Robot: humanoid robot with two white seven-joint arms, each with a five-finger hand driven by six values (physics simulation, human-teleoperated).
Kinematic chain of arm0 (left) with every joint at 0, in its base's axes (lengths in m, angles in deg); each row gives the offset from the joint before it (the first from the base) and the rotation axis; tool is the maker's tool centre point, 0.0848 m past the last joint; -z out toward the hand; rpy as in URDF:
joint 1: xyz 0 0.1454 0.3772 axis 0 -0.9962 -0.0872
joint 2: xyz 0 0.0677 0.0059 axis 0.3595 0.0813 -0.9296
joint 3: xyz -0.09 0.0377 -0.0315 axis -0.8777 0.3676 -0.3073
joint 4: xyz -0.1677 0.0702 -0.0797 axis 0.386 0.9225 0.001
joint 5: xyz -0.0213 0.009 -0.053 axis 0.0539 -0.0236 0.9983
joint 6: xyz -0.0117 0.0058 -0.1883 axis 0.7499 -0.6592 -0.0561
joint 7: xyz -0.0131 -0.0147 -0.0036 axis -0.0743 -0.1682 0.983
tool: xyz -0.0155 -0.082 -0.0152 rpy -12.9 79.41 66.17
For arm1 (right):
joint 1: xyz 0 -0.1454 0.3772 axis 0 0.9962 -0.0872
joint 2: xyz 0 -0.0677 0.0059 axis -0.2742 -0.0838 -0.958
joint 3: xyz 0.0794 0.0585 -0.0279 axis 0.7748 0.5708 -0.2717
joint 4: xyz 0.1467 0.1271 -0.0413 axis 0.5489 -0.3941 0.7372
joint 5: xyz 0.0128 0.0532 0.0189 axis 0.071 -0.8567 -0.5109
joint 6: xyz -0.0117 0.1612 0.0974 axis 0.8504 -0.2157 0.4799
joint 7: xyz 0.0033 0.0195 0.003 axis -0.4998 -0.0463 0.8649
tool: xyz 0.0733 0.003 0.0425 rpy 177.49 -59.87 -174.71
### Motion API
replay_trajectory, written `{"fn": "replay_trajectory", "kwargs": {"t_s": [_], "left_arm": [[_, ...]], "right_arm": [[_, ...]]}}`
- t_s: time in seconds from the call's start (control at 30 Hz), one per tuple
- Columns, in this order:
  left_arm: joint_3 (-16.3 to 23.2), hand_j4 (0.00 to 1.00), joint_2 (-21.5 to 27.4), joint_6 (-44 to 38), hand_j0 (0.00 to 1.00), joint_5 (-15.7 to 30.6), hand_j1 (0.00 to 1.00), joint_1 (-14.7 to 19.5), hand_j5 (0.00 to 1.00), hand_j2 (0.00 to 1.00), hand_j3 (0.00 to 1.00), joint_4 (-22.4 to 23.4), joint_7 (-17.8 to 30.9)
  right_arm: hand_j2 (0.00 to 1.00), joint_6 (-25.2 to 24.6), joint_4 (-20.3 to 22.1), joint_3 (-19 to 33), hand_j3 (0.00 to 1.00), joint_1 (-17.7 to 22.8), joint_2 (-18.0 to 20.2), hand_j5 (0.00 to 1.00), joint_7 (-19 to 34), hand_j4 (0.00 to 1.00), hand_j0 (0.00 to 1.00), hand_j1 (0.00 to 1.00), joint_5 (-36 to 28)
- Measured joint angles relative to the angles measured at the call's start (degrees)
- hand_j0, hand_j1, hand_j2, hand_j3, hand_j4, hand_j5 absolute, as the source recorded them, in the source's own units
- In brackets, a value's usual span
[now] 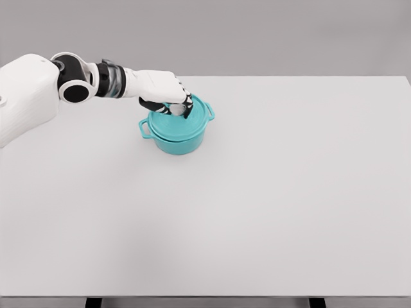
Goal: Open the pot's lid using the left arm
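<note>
One left hand [164, 90], fingers [180, 108] on teal pot's lid [189, 122].

One pot [180, 131], one lid [192, 119], one table [257, 212].

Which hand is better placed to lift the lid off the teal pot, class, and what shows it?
Left. The left hand is directly over the lid of the pot, fingers curled at its centre; no right arm appears.
</note>
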Motion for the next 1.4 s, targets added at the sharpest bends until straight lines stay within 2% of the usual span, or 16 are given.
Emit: {"fn": "replay_trajectory", "kwargs": {"t_s": [0.3, 0.83, 0.93, 1.0, 1.03, 1.07, 1.1, 1.4], "left_arm": [[-0.53, 0.50, 2.28, -0.01, 0.50, 0.64, 0.50, 0.53, 0.50, 0.50, 0.50, -0.13, -0.08], [-2.76, 0.51, 14.62, 0.01, 0.51, 0.62, 0.51, -0.26, 0.51, 0.51, 0.51, 0.72, -0.07], [-3.47, 0.53, 15.35, 0.03, 0.53, 0.46, 0.53, -2.98, 0.53, 0.53, 0.53, 1.75, -0.07], [-4.53, 0.56, 15.57, 0.04, 0.56, 0.29, 0.56, -3.60, 0.56, 0.56, 0.56, 2.24, -0.05], [-4.87, 0.61, 15.62, 0.03, 0.61, 0.24, 0.61, -3.95, 0.61, 0.61, 0.61, 2.40, -0.06], [-5.13, 0.88, 15.66, 0.02, 0.88, 0.19, 0.88, -3.95, 0.88, 0.88, 0.88, 2.52, -0.06], [-5.31, 1.00, 15.69, 0.02, 1.00, 0.13, 1.00, -4.04, 1.00, 1.00, 1.00, 2.64, -0.06], [-5.78, 1.00, 15.90, 0.01, 1.00, -0.02, 1.00, -4.39, 1.00, 1.00, 1.00, 2.91, -0.07]], "right_arm": [[1.00, 0.00, 0.01, 0.00, 1.00, 0.00, 0.00, 1.00, 0.00, 1.00, 1.00, 1.00, 0.00], [1.00, 0.00, -0.01, 0.00, 1.00, 0.00, 0.00, 1.00, 0.00, 1.00, 1.00, 1.00, 0.00], [1.00, 0.00, 0.01, 0.00, 1.00, 0.00, 0.00, 1.00, 0.00, 1.00, 1.00, 1.00, 0.00], [1.00, 0.00, 0.01, 0.00, 1.00, 0.00, 0.00, 1.00, 0.00, 1.00, 1.00, 1.00, 0.00], [1.00, 0.00, 0.02, 0.00, 1.00, 0.00, 0.00, 1.00, 0.00, 1.00, 1.00, 1.00, 0.00], [1.00, 0.00, 0.01, 0.00, 1.00, 0.00, 0.00, 1.00, 0.00, 1.00, 1.00, 1.00, 0.00], [1.00, 0.00, 0.01, 0.00, 1.00, 0.00, 0.00, 1.00, 0.00, 1.00, 1.00, 1.00, 0.00], [1.00, 0.00, 0.00, 0.00, 1.00, 0.00, 0.00, 1.00, 0.00, 1.00, 1.00, 1.00, 0.00]]}}
